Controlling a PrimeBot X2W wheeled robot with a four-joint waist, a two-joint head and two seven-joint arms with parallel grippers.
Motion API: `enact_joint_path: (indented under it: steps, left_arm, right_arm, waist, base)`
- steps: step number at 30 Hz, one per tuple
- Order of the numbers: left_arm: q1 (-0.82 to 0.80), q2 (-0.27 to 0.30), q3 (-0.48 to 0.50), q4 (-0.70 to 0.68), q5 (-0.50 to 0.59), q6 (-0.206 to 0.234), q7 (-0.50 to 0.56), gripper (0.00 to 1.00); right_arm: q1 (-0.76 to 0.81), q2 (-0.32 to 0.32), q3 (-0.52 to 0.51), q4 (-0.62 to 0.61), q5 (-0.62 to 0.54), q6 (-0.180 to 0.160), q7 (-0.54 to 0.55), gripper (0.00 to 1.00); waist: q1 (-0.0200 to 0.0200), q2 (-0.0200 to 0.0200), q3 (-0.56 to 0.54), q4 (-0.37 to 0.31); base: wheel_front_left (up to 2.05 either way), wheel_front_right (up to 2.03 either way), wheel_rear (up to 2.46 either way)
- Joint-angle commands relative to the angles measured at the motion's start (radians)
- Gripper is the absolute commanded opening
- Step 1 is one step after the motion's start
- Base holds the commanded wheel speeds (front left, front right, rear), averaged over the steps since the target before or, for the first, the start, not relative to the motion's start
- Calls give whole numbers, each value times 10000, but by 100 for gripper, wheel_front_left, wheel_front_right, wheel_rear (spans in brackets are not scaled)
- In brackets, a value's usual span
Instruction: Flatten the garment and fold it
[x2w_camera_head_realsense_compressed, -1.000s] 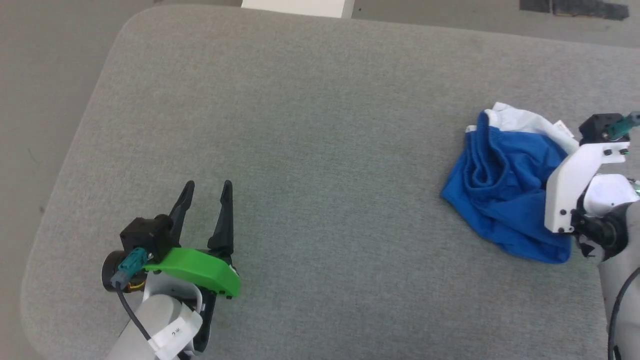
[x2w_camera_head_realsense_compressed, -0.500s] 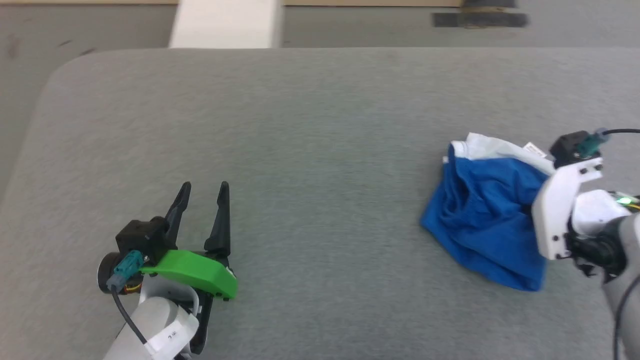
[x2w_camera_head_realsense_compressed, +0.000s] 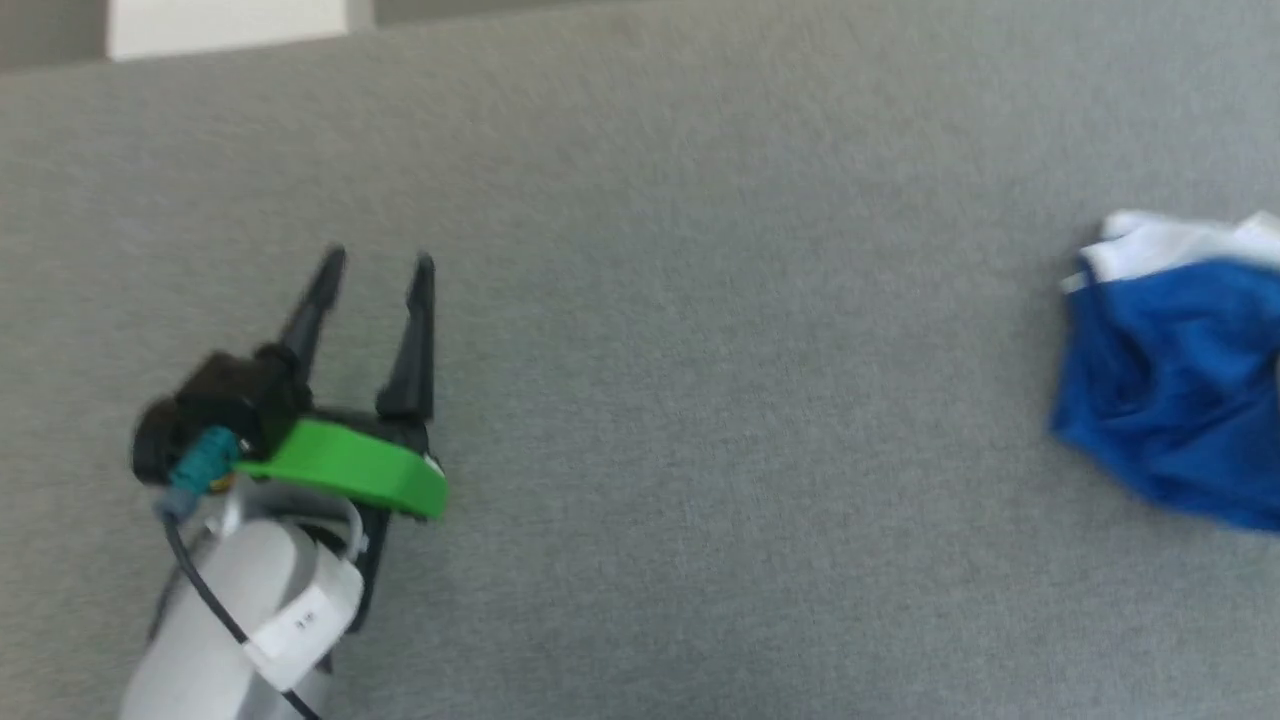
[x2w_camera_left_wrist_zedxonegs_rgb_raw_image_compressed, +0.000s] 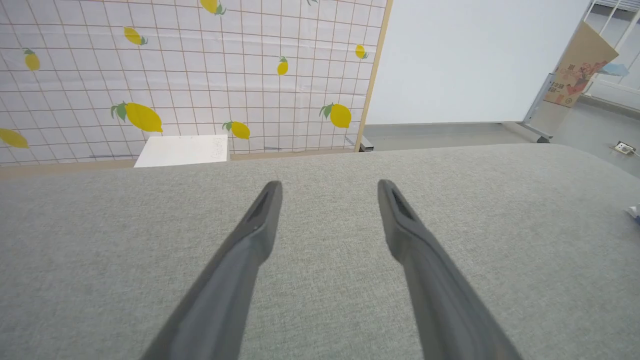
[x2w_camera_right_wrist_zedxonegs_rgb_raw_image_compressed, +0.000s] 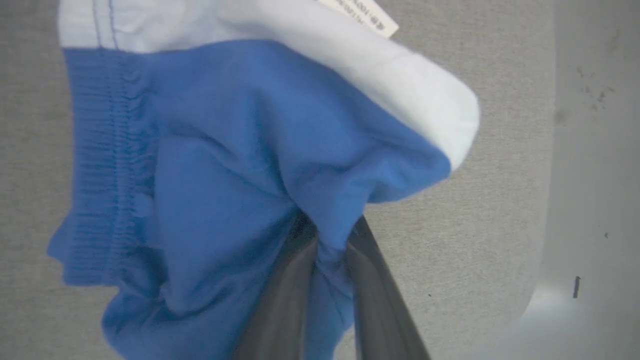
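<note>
Pinching a bunched fold of the garment (x2w_camera_right_wrist_zedxonegs_rgb_raw_image_compressed: 225, 150), right gripper (x2w_camera_right_wrist_zedxonegs_rgb_raw_image_compressed: 330, 232); left gripper (x2w_camera_head_realsense_compressed: 378, 257) spread, well apart from it.

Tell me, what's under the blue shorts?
The grey table lies under the shorts, showing around them. The right gripper pinches a fold. Anything else beneath the bunched cloth is covered.

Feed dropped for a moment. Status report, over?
Left hand open, empty, over table. Right hand shut on shorts. Shorts bunched, not flat. Nothing seen blocking.
</note>
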Motion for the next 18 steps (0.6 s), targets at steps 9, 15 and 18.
enact_joint_path:
  steps: [9, 15, 18]
  left_arm:
    - [-269, 1361, 666, -2348, 601, 687, 1148, 100]
    - [-122, 1868, 905, -3241, 704, 879, 1762, 100]
    - [-88, 1987, 953, -3474, 740, 943, 1919, 100]
  right_arm:
    - [-1108, -1712, -1793, 657, -507, -15, -1058, 0]
    - [-1647, -1588, -2523, 1389, -924, -15, -1678, 35]
    - [-1865, -1558, -2911, 1777, -1274, -15, -2098, 100]
  waist:
    - [0, -1, 3126, -275]
    - [0, -1, 3685, -294]
    - [0, -1, 3803, -309]
  base:
    - [0, 0, 0]
    - [0, 0, 0]
    - [0, 0, 0]
